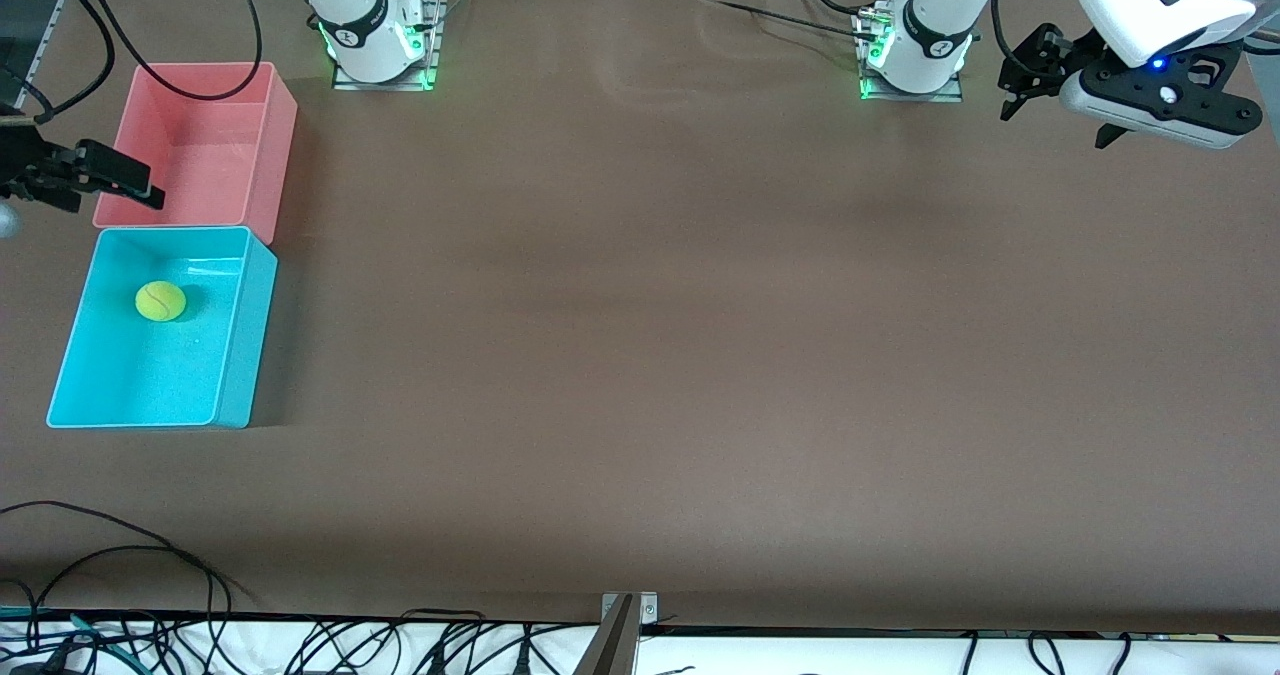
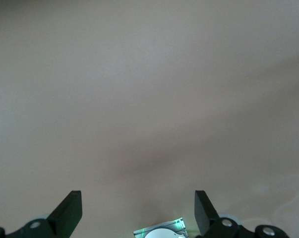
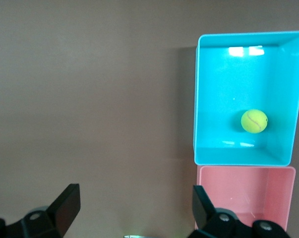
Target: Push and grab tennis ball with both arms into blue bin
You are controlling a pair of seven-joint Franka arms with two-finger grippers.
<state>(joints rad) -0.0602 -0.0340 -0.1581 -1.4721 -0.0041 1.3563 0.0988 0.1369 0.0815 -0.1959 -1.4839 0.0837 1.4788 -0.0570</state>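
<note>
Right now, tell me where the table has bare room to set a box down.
Nearly all of the brown table is bare, from the blue bin toward the left arm's end. The crowded spot is the right arm's end: the pink bin touches the blue bin, which holds the tennis ball.

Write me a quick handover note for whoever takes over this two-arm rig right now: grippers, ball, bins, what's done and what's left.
Left gripper: open, empty, up over the table edge near its own base; the arm waits.
Right gripper: open, empty, over the pink plastic tub's edge.
Fuzzy yellow-green tennis ball: resting inside the bright blue rectangular plastic bin, on its floor, apart from the walls.
The blue bin sits against the pink tub, nearer the front camera, at the right arm's end of the table.
Done: ball is in the blue bin.
Left: nothing visible, apart perhaps from parking the arms.
</note>
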